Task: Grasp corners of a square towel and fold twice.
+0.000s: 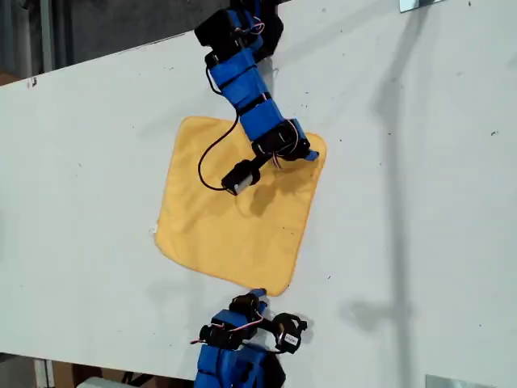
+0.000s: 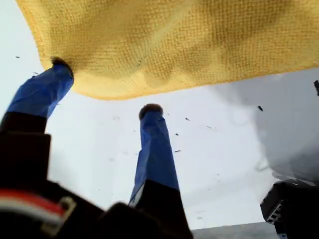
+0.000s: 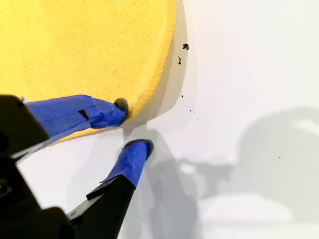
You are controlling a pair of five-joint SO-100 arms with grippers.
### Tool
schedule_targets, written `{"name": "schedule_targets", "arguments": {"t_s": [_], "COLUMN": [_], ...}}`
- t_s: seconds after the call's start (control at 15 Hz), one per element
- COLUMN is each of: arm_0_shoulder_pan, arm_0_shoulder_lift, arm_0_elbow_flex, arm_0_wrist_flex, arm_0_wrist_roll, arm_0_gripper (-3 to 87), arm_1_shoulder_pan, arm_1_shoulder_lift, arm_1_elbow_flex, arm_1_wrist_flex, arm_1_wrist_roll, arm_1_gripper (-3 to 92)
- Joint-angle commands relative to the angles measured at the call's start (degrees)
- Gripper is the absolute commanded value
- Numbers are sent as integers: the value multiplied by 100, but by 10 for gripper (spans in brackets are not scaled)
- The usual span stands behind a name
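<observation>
The yellow-orange towel lies flat and unfolded on the white table, a small white tag at its edge on the exterior view's left. My first gripper is open at the towel's near corner. One fingertip touches the hem and the other rests on bare table. My second gripper reaches over the towel to the corner at the exterior view's right. It is open, with one finger on the cloth's edge and one on the table.
The second arm's black cable loops over the cloth. Metal brackets sit at the exterior view's top right and bottom right. The table's far edge runs diagonally at the top left, with dark floor beyond.
</observation>
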State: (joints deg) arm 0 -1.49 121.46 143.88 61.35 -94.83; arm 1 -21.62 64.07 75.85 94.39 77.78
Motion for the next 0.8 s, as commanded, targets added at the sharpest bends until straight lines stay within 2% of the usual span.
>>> {"name": "schedule_targets", "arguments": {"t_s": [0.0, 0.2, 0.27, 0.33, 0.6, 0.73], "arm_0_shoulder_pan": [9, 70, 79, 88, 264, 387], "arm_0_shoulder_lift": [149, 149, 149, 167, 290, 237], "arm_0_elbow_flex": [-35, -35, -35, -35, -308, -1081], "arm_0_wrist_flex": [-79, -79, -62, -53, -9, 457], "arm_0_wrist_roll": [9, -18, -18, -18, 176, 431], "arm_0_gripper": [126, 126, 127, 128, 131, 130], "arm_1_shoulder_pan": [-44, -88, -114, -158, -193, -193], "arm_1_shoulder_lift": [-44, -439, -554, -642, -703, -747], "arm_1_elbow_flex": [-369, -255, -246, -246, -264, -264], "arm_1_wrist_flex": [-237, -765, -949, -1107, -1151, -1160], "arm_1_wrist_roll": [-88, -97, -79, -62, -9, -9], "arm_1_gripper": [312, 290, 35, -1, -1, -1]}}
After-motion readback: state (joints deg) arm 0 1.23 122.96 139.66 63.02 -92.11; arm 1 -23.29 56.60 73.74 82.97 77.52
